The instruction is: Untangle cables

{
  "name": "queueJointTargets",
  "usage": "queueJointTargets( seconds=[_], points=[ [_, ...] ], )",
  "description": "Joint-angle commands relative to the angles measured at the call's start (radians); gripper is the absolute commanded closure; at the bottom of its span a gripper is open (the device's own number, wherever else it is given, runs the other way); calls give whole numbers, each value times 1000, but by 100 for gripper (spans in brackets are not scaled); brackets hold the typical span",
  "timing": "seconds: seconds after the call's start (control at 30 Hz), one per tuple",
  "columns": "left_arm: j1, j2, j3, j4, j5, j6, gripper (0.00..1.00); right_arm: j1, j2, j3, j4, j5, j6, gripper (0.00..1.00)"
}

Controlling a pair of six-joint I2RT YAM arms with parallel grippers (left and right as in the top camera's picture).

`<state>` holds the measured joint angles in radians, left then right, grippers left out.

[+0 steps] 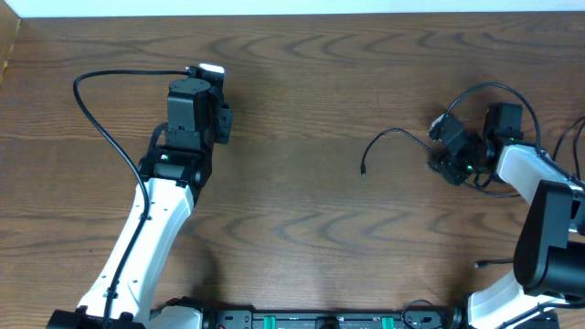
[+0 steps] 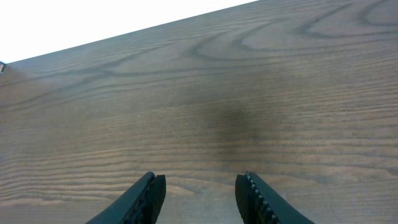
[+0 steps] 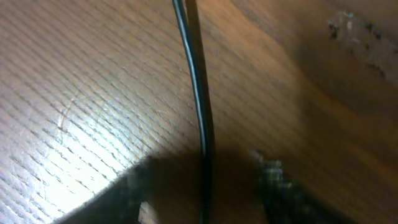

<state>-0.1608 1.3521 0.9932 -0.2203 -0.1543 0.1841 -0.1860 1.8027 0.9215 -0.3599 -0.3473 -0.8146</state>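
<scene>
A thin black cable [image 1: 393, 134] lies on the wooden table, its free plug end [image 1: 364, 170] toward the middle and its other end running into my right gripper [image 1: 442, 146]. In the right wrist view the picture is blurred: the cable [image 3: 196, 81] runs straight down between the two fingers [image 3: 118, 193], which stand apart on either side of it with a gap on each side. My left gripper [image 1: 207, 75] is at the far left, near the table's back edge. It is open [image 2: 200, 180] over bare wood with nothing between its fingers. No white cable shows.
More thin black cord [image 1: 475, 89] loops around the right arm's wrist and at the right edge [image 1: 571, 137], and a short end [image 1: 489, 265] lies by the right arm's base. A thicker black wire [image 1: 87, 110] arcs from the left arm. The table's back edge [image 2: 124, 34] is close ahead of the left gripper.
</scene>
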Motion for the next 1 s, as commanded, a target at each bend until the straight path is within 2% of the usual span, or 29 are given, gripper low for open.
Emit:
queueJointTargets(
  seconds=[0.0,0.03,0.3,0.57,0.87,0.97],
  points=[
    [3,6,5,1,13,9,57,-20,29,-55,11,68,-1,95],
    [3,6,5,1,13,9,58,-23,29,-56,13,67,2,99],
    [3,6,5,1,13,9,58,-35,29,-56,39,77,55,99],
    [3,6,5,1,13,9,57,-146,29,-56,173,259,393,99],
    [3,6,5,1,13,9,58,-327,29,-56,172,512,645,99],
    [3,6,5,1,13,9,58,-416,29,-56,151,570,789,99]
  ],
)
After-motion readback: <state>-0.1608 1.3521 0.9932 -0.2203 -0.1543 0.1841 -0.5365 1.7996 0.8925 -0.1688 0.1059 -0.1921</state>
